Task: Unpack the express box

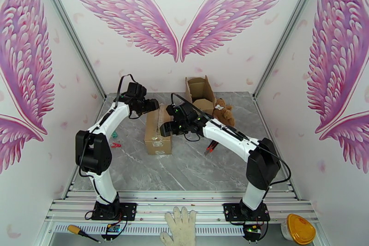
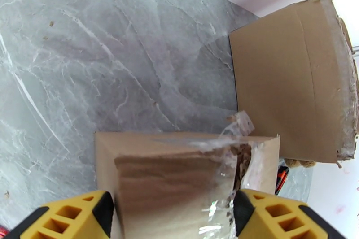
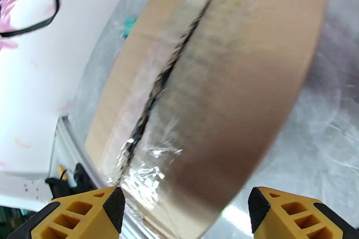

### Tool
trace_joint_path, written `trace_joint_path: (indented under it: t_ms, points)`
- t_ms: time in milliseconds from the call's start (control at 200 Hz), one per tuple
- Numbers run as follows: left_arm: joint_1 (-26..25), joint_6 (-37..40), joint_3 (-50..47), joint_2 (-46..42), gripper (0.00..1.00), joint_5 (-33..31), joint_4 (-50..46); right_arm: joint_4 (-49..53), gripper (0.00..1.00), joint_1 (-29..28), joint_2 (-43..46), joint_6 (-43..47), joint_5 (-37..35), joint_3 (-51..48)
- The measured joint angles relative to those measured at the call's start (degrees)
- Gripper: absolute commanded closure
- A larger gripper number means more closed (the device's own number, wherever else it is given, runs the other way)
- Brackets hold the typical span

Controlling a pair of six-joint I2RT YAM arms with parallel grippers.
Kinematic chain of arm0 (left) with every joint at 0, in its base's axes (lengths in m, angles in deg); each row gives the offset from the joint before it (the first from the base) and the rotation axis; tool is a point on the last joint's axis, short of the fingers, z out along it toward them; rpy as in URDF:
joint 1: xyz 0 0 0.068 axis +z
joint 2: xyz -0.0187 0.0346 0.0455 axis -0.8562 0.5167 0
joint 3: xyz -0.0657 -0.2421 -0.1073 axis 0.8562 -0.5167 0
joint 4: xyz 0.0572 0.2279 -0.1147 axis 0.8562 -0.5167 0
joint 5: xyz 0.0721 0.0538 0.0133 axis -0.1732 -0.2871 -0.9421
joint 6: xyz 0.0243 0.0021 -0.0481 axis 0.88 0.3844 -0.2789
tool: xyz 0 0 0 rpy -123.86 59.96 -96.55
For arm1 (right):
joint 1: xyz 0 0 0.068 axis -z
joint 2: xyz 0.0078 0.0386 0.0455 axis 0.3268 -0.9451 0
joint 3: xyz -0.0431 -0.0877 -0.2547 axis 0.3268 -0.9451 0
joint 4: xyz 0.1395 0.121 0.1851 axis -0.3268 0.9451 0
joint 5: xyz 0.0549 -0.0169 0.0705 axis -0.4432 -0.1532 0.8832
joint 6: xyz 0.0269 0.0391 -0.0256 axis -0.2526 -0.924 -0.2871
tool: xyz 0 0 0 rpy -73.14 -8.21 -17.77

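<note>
The express box is a long brown carton lying on the grey marble table, its taped top seam slit open. My left gripper hovers open over the box's far end; in the left wrist view its yellow fingers stand either side of that end of the box, where torn clear tape sticks up. My right gripper stands open at the box's right side. In the right wrist view the box and its dark slit lie ahead of the right gripper's yellow fingers. Nothing is held.
A second, opened carton stands at the back, also in the left wrist view. A brown teddy bear lies beside it. A red-handled tool lies right of the box, small red and teal items to its left.
</note>
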Motion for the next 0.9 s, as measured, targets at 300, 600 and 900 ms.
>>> trace_joint_path:
  t_ms: [300,600,900]
  points:
    - [-2.84,1.07,-3.80,-7.28,0.21,-6.71,-4.52,-3.10,0.24,0.44,-5.09,-2.58,-5.79,3.87]
    - [-6.08,0.87,-7.48,-10.71,0.18,-10.86,-6.08,-6.32,0.29,0.42,-8.76,-5.05,-4.90,3.91]
    - [-9.33,-0.35,-7.13,-7.82,0.16,-19.74,-7.45,-5.97,0.32,0.33,-8.83,-7.15,-4.96,3.43]
